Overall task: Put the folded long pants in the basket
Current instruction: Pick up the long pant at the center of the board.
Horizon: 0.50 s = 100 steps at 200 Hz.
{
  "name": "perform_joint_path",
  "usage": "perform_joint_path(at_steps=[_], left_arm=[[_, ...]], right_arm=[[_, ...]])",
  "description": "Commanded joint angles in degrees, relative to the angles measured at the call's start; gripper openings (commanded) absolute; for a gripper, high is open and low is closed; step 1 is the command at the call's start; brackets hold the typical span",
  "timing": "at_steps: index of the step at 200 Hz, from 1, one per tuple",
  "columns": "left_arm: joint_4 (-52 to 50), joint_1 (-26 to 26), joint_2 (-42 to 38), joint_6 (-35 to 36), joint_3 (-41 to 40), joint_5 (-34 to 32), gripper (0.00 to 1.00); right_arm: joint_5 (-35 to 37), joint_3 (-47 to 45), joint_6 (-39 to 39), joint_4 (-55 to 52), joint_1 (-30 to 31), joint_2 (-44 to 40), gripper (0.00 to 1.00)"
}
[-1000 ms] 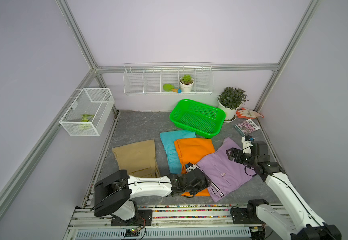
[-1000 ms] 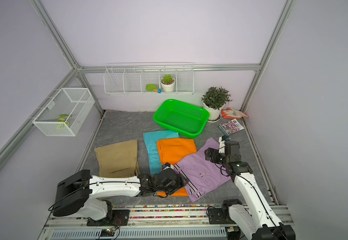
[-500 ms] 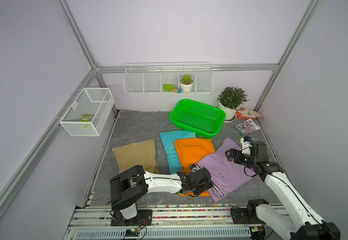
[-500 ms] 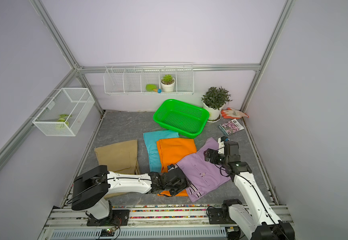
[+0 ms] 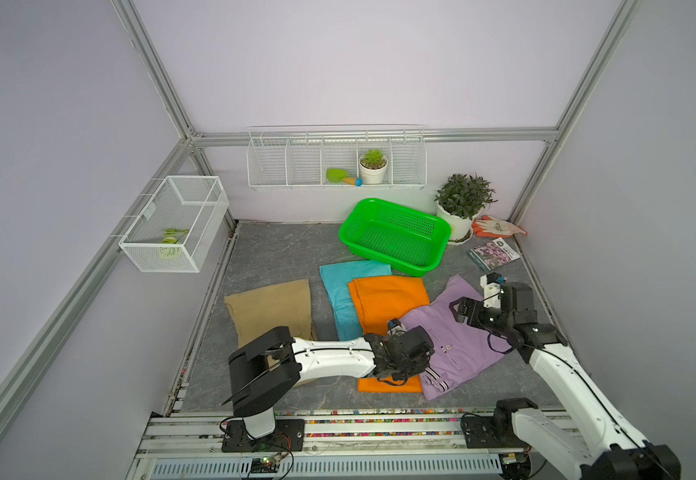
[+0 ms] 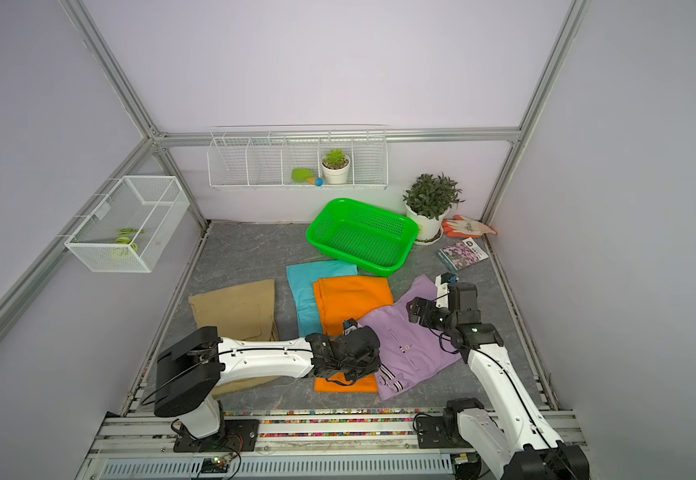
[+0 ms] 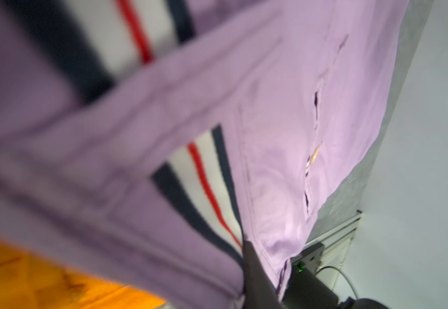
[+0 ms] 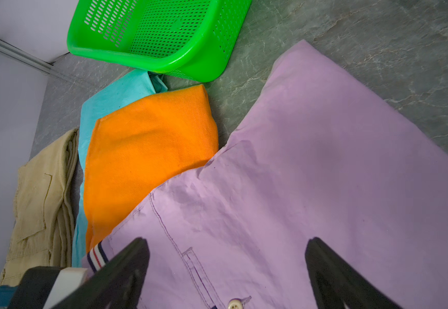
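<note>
The basket (image 5: 381, 262) touches the teal pants (image 5: 338, 286); the wire rack (image 5: 288, 166) holds a potted succulent (image 5: 373, 166). The left gripper (image 5: 415, 361), pressed together, apparently pinches the lilac pants (image 5: 462, 353), which overlap the orange pants (image 5: 388, 299). The right gripper (image 8: 228, 270) hangs spread above.

We are finding no writing that we can actually read anywhere: the booklet (image 5: 494, 254) is showing a small dark badge over its flower photograph, and the glove (image 5: 498, 227) beside it is bearing a print, both too small to make out.
</note>
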Motion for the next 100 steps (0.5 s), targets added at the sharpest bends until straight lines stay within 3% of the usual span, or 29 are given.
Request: perform_joint_path(at_steps=[1,40,100], left_arm=[[-6.78,0.35,-1.69,3.22,2.29,-4.52,0.01],[-13.03,4.25,-9.08,7.81,-0.24,-3.15,0.00],[-29.34,23.48,-35.97,20.30,-12.35,-0.69,0.00]], right_arm=[[-0.81,0.80,0.54,-0.78,0.31,0.46,0.96],[-1.68,2.29,0.39,-1.66,0.44,2.15,0.96],[-0.33,4.77,0.39,-3.10,0.41,7.56,0.95]])
